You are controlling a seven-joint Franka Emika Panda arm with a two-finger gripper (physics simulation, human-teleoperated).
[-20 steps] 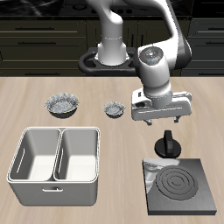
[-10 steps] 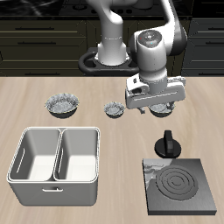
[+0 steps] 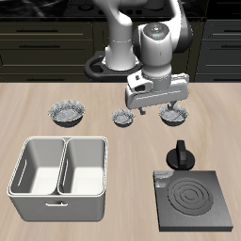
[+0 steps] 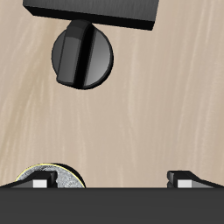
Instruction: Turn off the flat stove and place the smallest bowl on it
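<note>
The flat stove (image 3: 196,200) lies near the table's front edge, its ring coils dark rather than red. Its black round knob (image 3: 180,156) stands just behind the plate and also shows in the wrist view (image 4: 81,57), below the stove's edge (image 4: 92,10). The smallest bowl (image 3: 122,118) sits farther back, mid-table, between two wider crinkled bowls (image 3: 69,113) (image 3: 172,115). My gripper (image 3: 158,108) hovers open above the table between the smallest bowl and one of the wider bowls, holding nothing. In the wrist view that wider bowl's rim (image 4: 52,175) peeks out beside one fingertip (image 4: 35,181).
A white double-basin tray (image 3: 61,165) takes up the front part of the table beside the stove. A dark ring-shaped object (image 3: 94,64) lies at the back beside the robot's base.
My gripper has moved away from the stove's knob, travelling back and sideways toward the row of bowls. Its fingers stay open. The bowls and stove have not moved.
</note>
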